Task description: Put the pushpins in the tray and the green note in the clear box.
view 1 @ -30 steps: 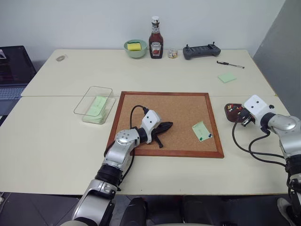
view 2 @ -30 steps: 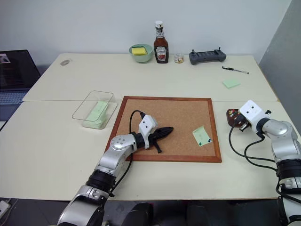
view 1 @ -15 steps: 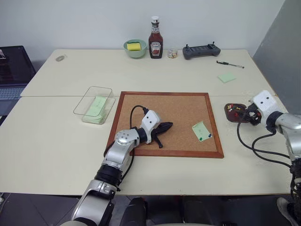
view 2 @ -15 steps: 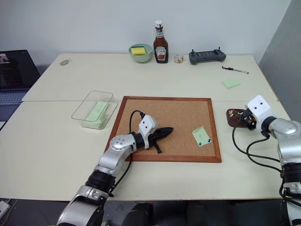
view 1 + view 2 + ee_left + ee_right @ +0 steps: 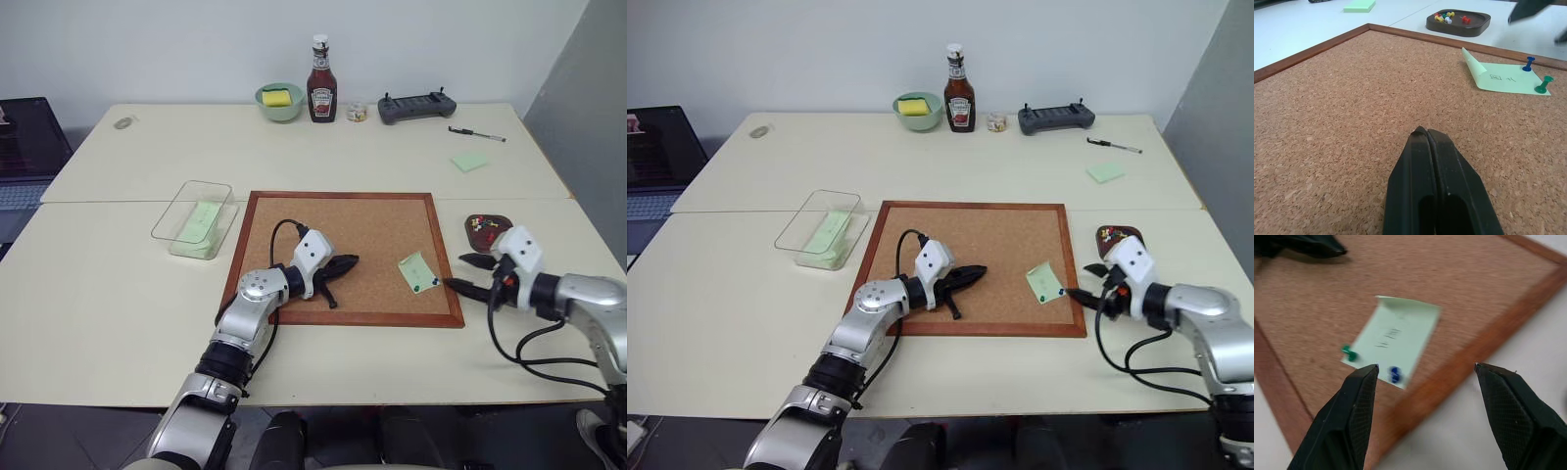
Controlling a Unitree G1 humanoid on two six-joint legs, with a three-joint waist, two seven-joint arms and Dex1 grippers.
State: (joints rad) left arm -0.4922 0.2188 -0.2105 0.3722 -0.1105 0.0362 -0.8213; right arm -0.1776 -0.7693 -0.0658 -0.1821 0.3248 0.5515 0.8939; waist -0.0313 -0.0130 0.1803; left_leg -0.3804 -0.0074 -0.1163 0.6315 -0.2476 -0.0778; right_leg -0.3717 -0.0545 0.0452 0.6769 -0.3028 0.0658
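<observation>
- Cream tabletop in the head view: corkboard (image 5: 348, 257) mid-table, green note (image 5: 418, 271) pinned near its right edge, tray (image 5: 487, 227) beyond; right gripper (image 5: 467, 274), earlier over the tray, now beside the note.
- Left wrist view: left gripper (image 5: 1426, 134) fingers pressed together.
- Right wrist view: fingers spread, still short of the pushpins (image 5: 1395, 374); tiny, stiff, likely slippery, so pinch the head.

Pale green note (image 5: 1396, 337) held blue and green pushpins (image 5: 1395, 374); cork board (image 5: 323, 245) was tan, red-brown framed; tray (image 5: 488, 225) dark maroon; fingers (image 5: 1354, 411) black.
</observation>
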